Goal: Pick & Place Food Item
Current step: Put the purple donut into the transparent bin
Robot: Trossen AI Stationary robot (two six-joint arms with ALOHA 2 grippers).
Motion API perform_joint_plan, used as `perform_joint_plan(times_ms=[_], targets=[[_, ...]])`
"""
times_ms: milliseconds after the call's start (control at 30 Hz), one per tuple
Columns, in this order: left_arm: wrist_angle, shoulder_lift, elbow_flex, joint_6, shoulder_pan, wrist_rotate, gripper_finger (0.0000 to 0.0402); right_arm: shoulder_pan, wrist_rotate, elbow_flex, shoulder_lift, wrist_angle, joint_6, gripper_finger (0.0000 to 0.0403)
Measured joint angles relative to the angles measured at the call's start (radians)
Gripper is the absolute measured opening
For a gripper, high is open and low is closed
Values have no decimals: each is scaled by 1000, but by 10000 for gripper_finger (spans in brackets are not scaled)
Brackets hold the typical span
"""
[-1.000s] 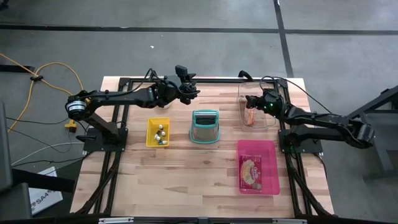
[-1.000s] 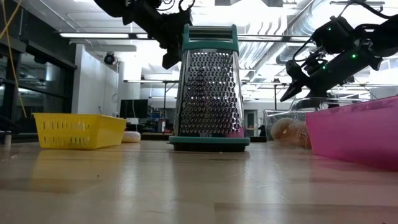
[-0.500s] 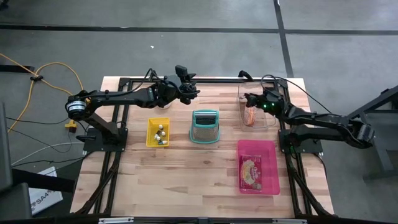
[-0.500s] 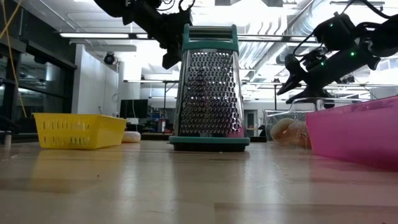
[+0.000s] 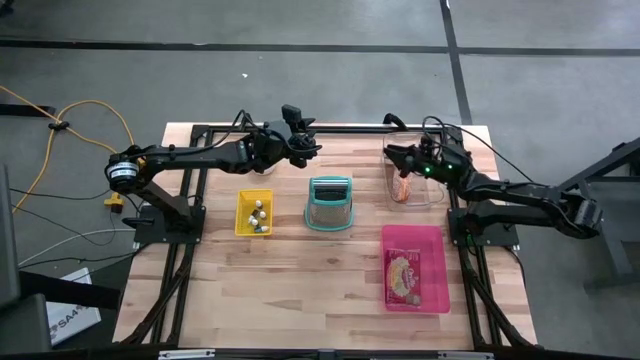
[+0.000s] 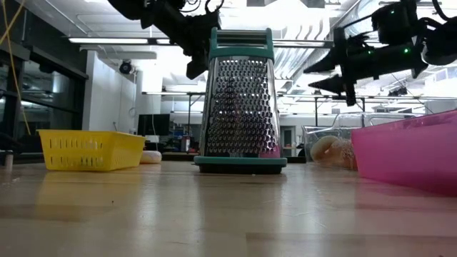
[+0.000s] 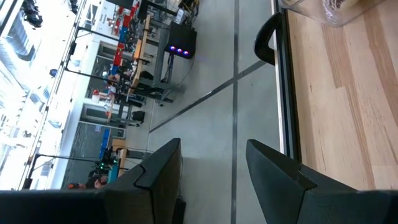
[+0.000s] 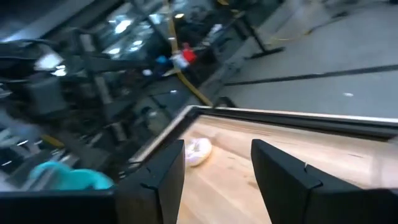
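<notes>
Clear tub [image 5: 412, 182] at worktop's [image 5: 300, 280] far right holds food [image 5: 401, 188], likely source; pink tray [image 5: 415, 268] nearer, with packet [image 5: 404, 276] inside, likely goal. Right hand [image 5: 390, 153] raised over tub, fingers apart, nothing between them. Left hand [image 5: 312, 149] parked high beyond grater [image 5: 329, 203], released, clear of work. Yellow basket [image 5: 254, 213] left of grater

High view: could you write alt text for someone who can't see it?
Seen from above, two dark robot arms reach over a wooden table. It holds a yellow basket, a teal grater, a clear tub and a pink tray.
</notes>
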Motion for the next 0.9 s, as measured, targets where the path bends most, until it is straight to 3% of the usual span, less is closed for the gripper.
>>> perform_joint_plan(times_ms=[200,533,900], targets=[[0,0,0,-16,0,0,175,0,-87,0,0,30,-100,174],[-1,0,0,-94,0,-85,175,-15,-96,9,0,22,-240,174],[-93,0,0,-216,18,-86,175,-112,-226,135,85,-50,-290,174]])
